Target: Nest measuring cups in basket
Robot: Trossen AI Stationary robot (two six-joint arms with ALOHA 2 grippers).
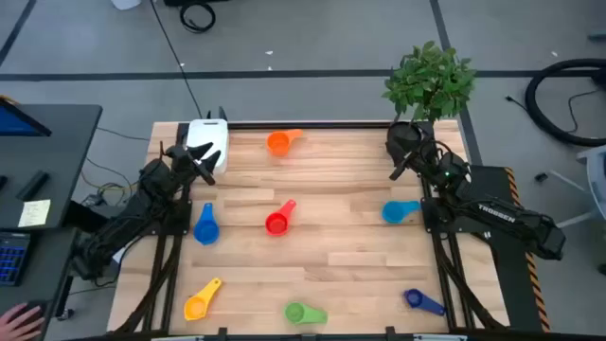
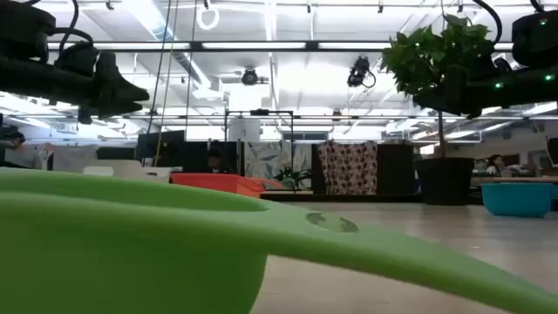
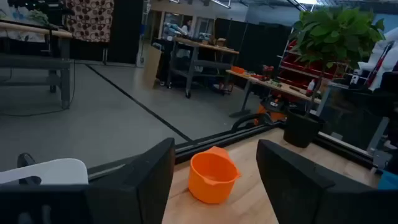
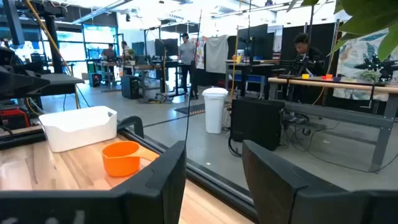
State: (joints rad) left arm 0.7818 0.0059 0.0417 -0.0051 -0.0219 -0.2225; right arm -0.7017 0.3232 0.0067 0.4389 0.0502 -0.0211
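Observation:
The white basket [image 1: 206, 133] stands at the table's far left corner. Measuring cups lie scattered on the wood: orange [image 1: 278, 142] at the far edge, red [image 1: 276, 222] in the middle, blue [image 1: 205, 227] at the left, light blue [image 1: 400, 211] at the right, and yellow [image 1: 201, 301], green [image 1: 301, 313] and dark blue [image 1: 417, 299] along the near edge. My left gripper [image 1: 210, 159] hovers open just near of the basket, its fingers framing the orange cup [image 3: 213, 176] from a distance. My right gripper [image 1: 398, 156] hovers open at the far right, beside the plant pot.
A dark pot with a leafy plant [image 1: 428, 80] stands at the far right corner, close to my right gripper. In the low view the green cup [image 2: 131, 244] fills the foreground. A desk with a keyboard [image 1: 14, 254] stands left of the table.

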